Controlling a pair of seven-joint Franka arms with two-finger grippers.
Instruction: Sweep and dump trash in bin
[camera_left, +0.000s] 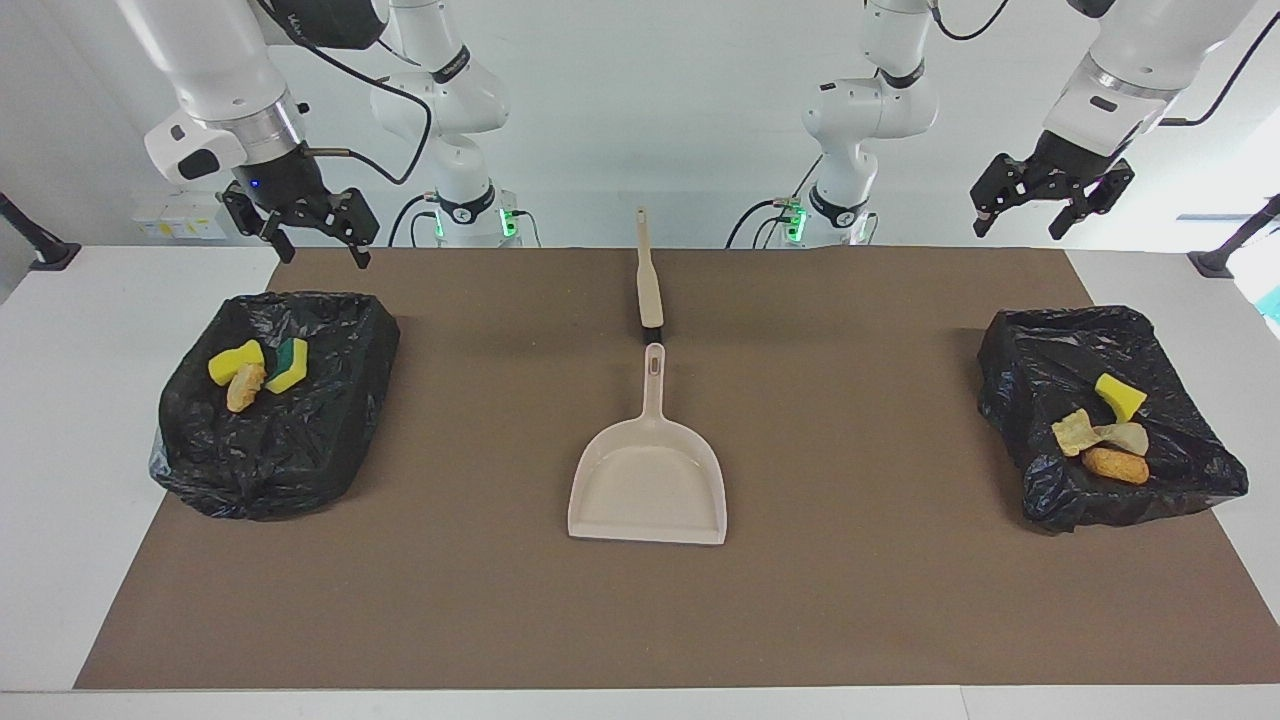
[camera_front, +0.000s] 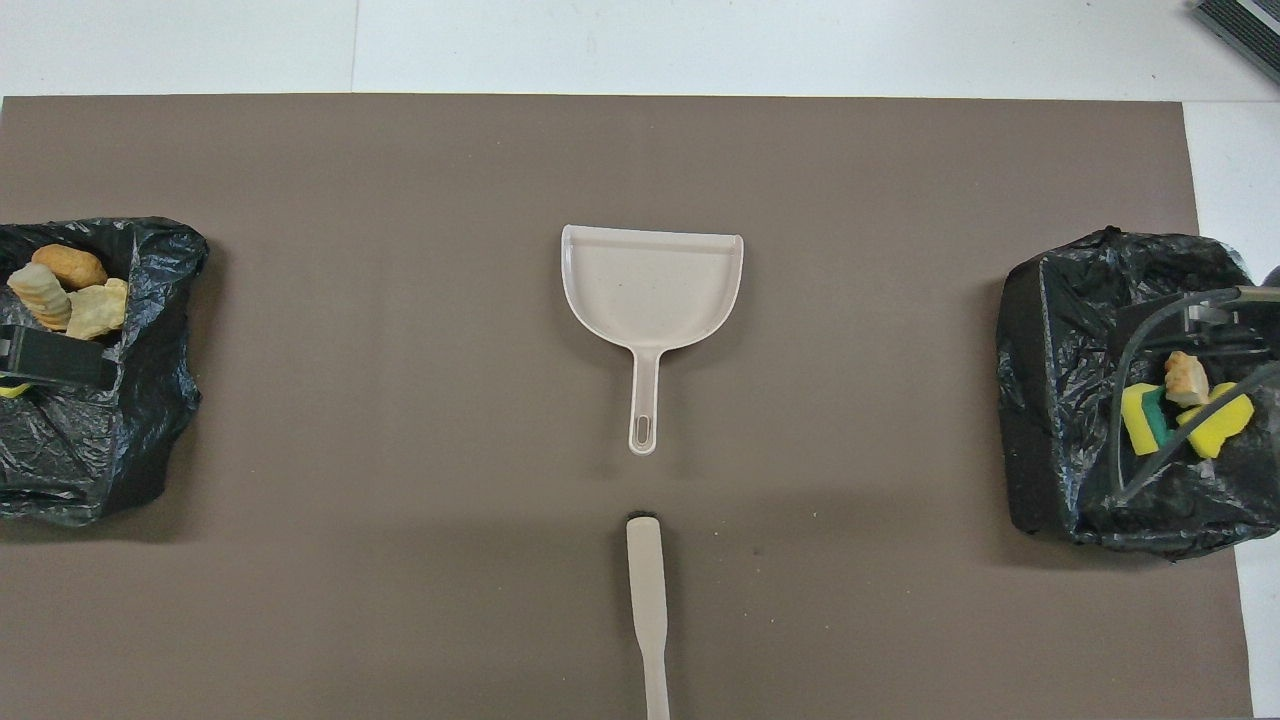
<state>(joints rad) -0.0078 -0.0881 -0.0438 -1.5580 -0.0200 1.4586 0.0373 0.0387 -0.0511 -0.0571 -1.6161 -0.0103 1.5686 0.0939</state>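
— Where are the grippers just now?

— Both up in the air, holding nothing; the left gripper (camera_left: 1050, 203) hangs with its fingers spread apart above the lined bin (camera_left: 1108, 415) at the left arm's end of the table; the right gripper (camera_left: 308, 232) hangs over the other bin (camera_left: 275, 400), fingers parted too.

— And the trash?

— All of it sits in the two bins; the left arm's bin holds a yellow sponge piece (camera_left: 1119, 396), two pale crusty lumps (camera_left: 1074, 431) and an orange bread lump (camera_left: 1115, 465); the right arm's bin holds a yellow sponge (camera_left: 235, 362), a green-backed sponge (camera_left: 289, 364) and a tan lump (camera_left: 245, 387) touching the yellow one.

— What's in the middle?

— The beige dustpan (camera_left: 648, 490) lies flat on the brown mat (camera_left: 850, 600), handle pointing at the robots, nothing in its tray; the brush (camera_left: 649, 280) lies in line with it, nearer the robots, its dark head just apart from the dustpan's handle tip; neither is touched by a gripper.
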